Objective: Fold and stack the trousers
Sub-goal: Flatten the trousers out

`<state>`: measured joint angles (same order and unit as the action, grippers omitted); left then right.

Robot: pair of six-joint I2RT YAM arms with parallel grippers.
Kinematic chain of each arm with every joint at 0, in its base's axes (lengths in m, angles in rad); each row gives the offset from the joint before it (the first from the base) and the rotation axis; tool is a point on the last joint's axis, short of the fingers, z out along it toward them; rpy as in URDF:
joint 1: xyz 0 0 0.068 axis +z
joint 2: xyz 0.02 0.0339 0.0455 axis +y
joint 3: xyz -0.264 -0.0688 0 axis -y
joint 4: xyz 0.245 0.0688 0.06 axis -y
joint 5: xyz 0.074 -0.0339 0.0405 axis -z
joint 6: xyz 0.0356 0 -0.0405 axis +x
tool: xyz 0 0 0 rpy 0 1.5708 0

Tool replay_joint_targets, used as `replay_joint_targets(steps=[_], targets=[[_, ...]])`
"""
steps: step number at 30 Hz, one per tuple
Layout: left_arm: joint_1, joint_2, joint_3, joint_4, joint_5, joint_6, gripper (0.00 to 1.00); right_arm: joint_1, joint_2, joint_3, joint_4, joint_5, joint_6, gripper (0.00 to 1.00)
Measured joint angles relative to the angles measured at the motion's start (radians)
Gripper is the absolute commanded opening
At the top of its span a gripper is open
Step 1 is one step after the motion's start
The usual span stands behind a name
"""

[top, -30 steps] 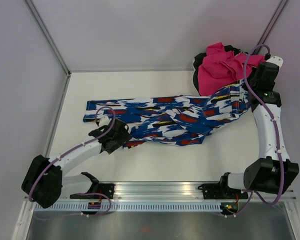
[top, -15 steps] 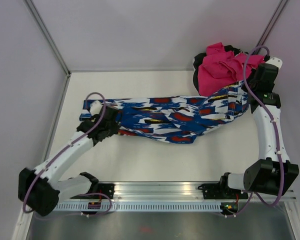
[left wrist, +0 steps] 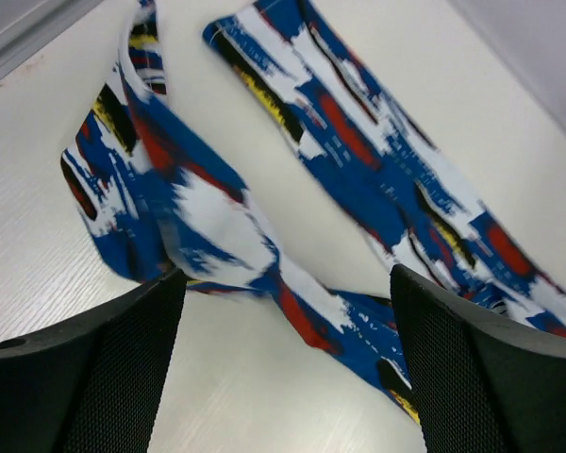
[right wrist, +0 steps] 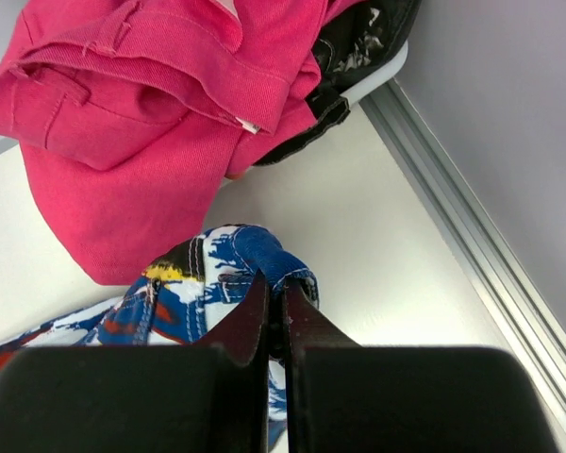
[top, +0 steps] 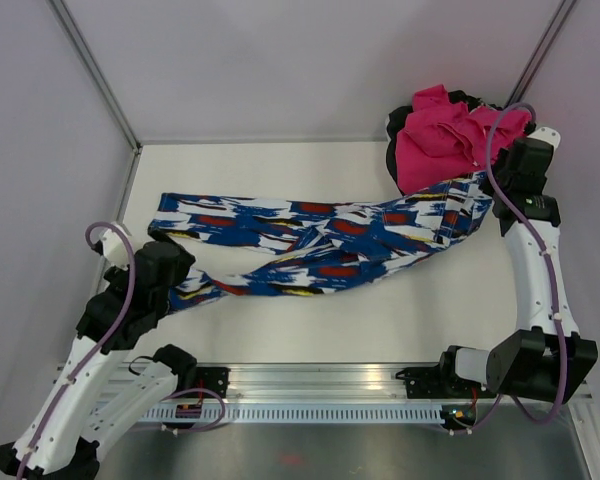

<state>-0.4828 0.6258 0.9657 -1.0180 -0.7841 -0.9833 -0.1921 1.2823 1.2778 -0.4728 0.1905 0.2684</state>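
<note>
The trousers [top: 310, 235] lie stretched across the surface [top: 400, 310], the right hand [right wrist: 275, 297] clamped on their waistband, the left hand [left wrist: 285, 283] spread wide over the near leg's end. The fabric looks light and limp, likely to bunch, so hems and waistband corners seem the best holds.

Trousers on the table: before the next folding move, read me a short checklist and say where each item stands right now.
1. Right jaws shut on the waistband of the trousers: ok.
2. Left jaws gripping a leg: not ok; open and empty above the cloth.
3. Two legs laid together: not ok; far leg and near leg splay apart at their cuffs.
4. Fabric flat: not ok; twisted mid-length.
5. Waistband free of the pink garment: cannot tell; they meet in the top view.
</note>
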Motion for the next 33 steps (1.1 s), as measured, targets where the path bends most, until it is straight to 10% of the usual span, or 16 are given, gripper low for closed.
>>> replay_joint_targets(steps=[15,25,31,33], targets=[[0.024,0.194,-0.105,0.028,0.050,-0.045,0.99,-0.003,-0.010,-0.139,-0.002,-0.001,0.002,0.00],[0.140,0.462,-0.253,0.261,0.292,-0.051,0.81,-0.003,0.015,-0.139,0.011,0.011,0.007,0.00],[0.191,0.509,-0.308,0.319,0.347,-0.058,0.03,-0.003,0.034,-0.144,0.030,0.018,0.025,0.00],[0.206,0.509,-0.321,0.318,0.354,-0.056,0.02,-0.003,0.041,-0.149,0.040,0.018,0.032,0.00]])
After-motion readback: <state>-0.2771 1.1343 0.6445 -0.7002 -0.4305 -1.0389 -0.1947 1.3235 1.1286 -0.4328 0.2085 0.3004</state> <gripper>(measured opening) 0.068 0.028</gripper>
